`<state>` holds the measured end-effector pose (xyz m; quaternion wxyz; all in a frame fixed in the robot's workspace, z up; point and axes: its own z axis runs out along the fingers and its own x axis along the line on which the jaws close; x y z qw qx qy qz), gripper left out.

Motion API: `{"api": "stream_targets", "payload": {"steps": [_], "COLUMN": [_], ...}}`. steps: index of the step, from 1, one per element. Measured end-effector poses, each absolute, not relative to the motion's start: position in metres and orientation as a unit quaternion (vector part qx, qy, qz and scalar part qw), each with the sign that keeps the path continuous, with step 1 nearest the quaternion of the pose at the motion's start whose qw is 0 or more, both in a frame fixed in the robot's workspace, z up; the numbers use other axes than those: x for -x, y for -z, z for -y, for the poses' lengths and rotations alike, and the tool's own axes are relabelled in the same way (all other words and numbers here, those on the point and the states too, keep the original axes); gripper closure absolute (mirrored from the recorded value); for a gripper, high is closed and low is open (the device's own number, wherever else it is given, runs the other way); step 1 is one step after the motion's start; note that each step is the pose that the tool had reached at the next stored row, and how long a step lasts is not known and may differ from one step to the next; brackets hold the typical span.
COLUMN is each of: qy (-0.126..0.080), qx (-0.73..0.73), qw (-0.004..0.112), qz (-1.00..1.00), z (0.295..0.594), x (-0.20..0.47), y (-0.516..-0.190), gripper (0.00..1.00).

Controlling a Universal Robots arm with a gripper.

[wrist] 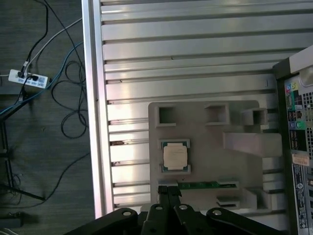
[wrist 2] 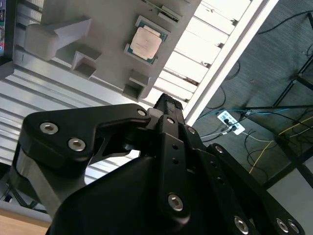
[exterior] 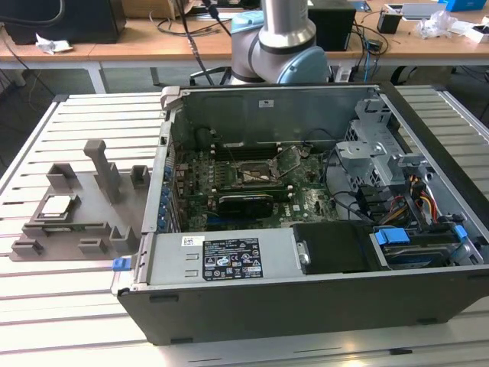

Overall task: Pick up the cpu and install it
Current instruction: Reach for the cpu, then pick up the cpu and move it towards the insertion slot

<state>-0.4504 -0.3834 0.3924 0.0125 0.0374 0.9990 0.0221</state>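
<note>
Slatted metal table point(exterior: 69, 306), wooden desks point(exterior: 130, 42) behind it, dark carpet point(wrist: 44, 161) with loose cables point(wrist: 78, 115) and a power strip point(wrist: 28, 78).

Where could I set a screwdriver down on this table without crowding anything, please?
Bare slats of the table lie between the grey fixture holding the cpu and the table's far edge, and between the fixture and the near edge. It is crowded on the fixture and inside the open computer case.

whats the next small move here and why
Probably ease the claw across until it is centred over the cpu. The cpu lies flat in its pocket on the grey holder, not gripped, and in the first wrist view the claw hangs apart from it, off to one side.
</note>
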Motion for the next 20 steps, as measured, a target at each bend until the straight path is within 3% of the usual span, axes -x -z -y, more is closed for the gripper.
{"api": "stream_targets", "payload": {"steps": [20], "qy": [-0.022], "qx": [-0.037], "qw": [0.013], "qz": [-0.999], "z": [0.3831], "x": [0.4557], "y": [-0.3924], "gripper": [0.89]}}
